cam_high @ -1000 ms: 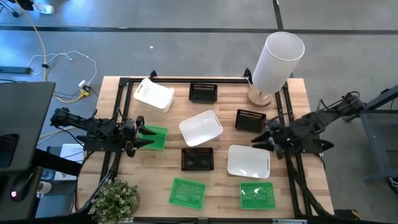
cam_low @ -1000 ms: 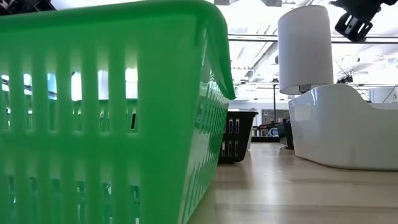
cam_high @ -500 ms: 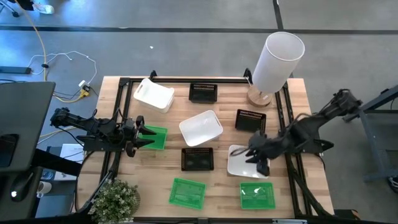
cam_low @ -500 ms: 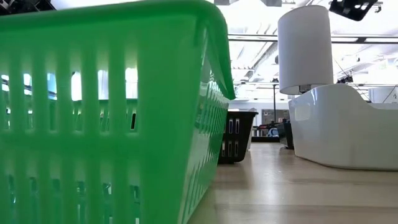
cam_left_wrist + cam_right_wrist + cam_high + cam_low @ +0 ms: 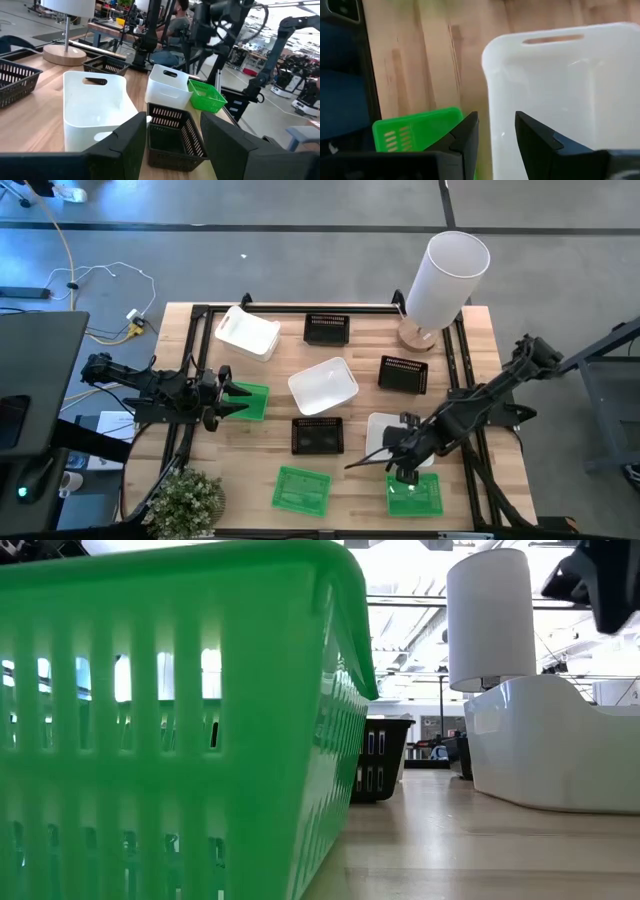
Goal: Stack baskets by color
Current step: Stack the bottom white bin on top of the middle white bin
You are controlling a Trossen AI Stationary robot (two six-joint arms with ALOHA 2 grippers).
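Two dark, jointed arms, matte black throughout.
Left arm (image 5: 150,390) chunky, with black cabling along its links; right arm (image 5: 480,402) slimmer-looking, same black. Fingers (image 5: 125,142) angular, flat-faced, wedge-shaped, dark plastic without visible markings.

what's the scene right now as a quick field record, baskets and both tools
white baskets: three, loose, at back left, centre, front right
black baskets: three, loose, none stacked
green baskets: three, one at left edge, two at front
right tool: open, above front-right white basket's near edge
left tool: open, at left-edge green basket
stacks made: none
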